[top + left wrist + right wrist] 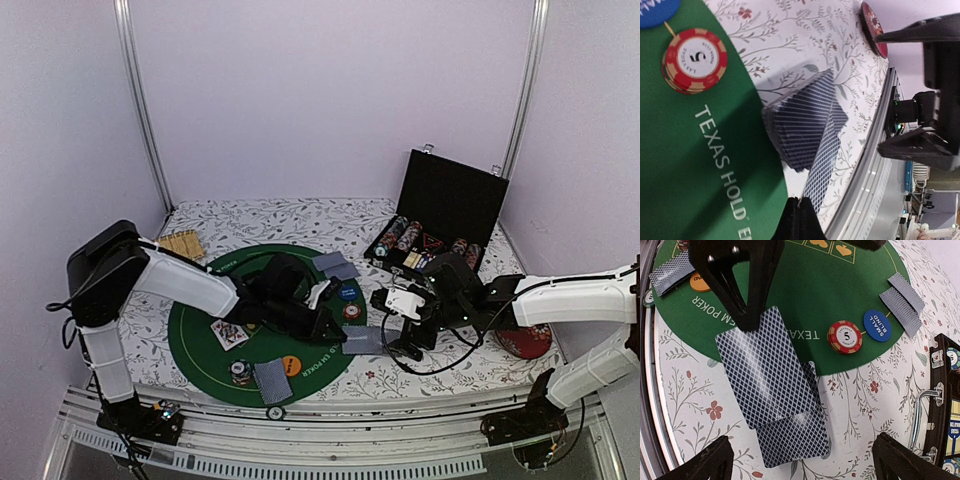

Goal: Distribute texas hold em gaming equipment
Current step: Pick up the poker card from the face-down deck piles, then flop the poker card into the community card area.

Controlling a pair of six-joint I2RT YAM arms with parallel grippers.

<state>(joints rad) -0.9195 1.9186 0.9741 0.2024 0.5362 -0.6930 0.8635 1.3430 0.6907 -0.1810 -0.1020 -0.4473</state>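
A small deck of blue-grey patterned cards [795, 440] lies on the floral cloth at the right rim of the green poker mat [200, 330]. My left gripper [800, 220] is shut on the edge of one card [822, 165], which slants over the deck [800, 125]. That card also shows in the right wrist view [765, 370]. My right gripper [800, 465] is open and empty, hovering over the deck. A red "5" chip [844, 336] and a blue small-blind button [876, 325] lie on the mat nearby. In the top view, the left gripper [340, 338] and right gripper [405, 342] are close together.
Two face-down cards [335, 265] lie at the mat's far edge, face-up cards [229, 333] at its left, and a card pair [272, 380], chip stack [240, 372] and orange chip [291, 365] near the front. An open black chip case [440, 215], a red disc [525, 342] and a bamboo mat [182, 243] flank them.
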